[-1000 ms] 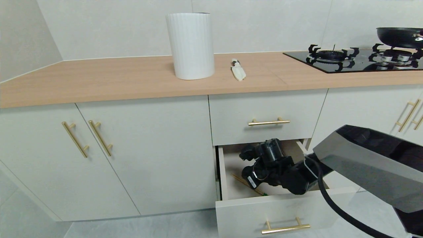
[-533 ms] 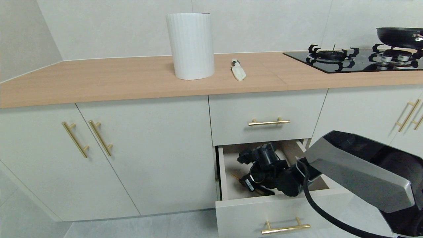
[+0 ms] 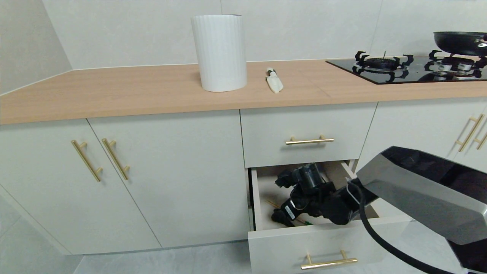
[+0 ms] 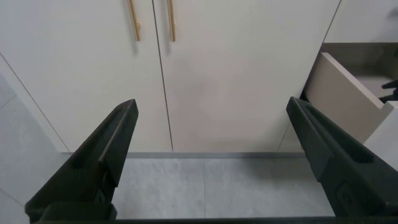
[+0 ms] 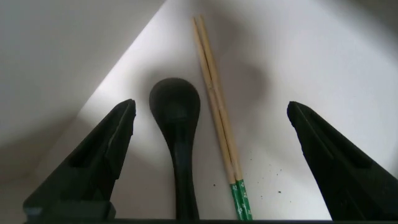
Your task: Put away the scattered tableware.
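**Lift straight out of the drawer and leave its contents lying**

The long wooden bench [image 3: 133, 91] runs above a row of pale cupboards. Under it the lower drawer [image 3: 323, 233] stands pulled out, and the right arm reaches down into it.

The right hand [image 5: 210, 124] hangs released just above the drawer floor, its fingers spread wide and gripping nothing. Between them lie a black spoon [image 5: 177, 124] and, just beside it, a pair of chopsticks [image 5: 216, 112], both flat on the floor near the side wall.

The placing looks done, so the careful part is the exit. The hand should rise vertically before it swings. That keeps the spread fingers from raking the spoon or rolling the chopsticks, and keeps the wrist off the drawer front.

The left hand [image 4: 211, 124] is likewise released and empty, low before the cupboard doors [image 4: 186, 74].

One small white piece [image 3: 274, 82] lies on the bench beside the white ribbed canister [image 3: 220, 53], probably the next item to fetch.
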`<state>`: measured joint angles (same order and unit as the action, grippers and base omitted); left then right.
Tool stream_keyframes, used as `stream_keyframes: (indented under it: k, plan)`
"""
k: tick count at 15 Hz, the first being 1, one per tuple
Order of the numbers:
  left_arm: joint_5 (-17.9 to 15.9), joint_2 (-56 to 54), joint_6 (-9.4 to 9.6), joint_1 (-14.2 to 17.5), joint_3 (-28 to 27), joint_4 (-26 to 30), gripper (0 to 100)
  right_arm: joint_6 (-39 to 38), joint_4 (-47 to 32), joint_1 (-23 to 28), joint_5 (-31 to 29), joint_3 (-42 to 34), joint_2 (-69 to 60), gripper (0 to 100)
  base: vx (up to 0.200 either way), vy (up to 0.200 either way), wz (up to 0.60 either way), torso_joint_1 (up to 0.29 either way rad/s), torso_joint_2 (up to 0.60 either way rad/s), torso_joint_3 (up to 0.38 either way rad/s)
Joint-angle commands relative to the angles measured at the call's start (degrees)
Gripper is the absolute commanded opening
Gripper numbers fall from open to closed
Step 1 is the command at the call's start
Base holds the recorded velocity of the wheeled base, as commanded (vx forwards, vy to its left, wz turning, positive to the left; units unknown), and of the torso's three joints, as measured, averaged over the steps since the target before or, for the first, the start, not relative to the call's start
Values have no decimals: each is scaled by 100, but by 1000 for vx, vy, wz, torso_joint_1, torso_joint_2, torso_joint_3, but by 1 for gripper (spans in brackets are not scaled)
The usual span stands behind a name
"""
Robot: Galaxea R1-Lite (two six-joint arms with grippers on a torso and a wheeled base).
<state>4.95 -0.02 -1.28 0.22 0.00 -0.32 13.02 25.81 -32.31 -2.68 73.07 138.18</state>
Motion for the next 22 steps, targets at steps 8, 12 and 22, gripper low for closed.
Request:
stream_keyframes:
  k: [8,12,22]
  plan:
    - [-3,2,-4,4,0,-3,100,-151,-58,-382,172,-2271,-3245,100,0,0,0,0,0,0]
    - [-3,2,-4,4,0,-3,100,-309,-85,-382,180,-3317,-4528,100,0,0,0,0,0,0]
    - [-3,2,-4,4,0,-3,100,447,-269,-276,1358,-5681,-6831,100,0,0,0,0,0,0]
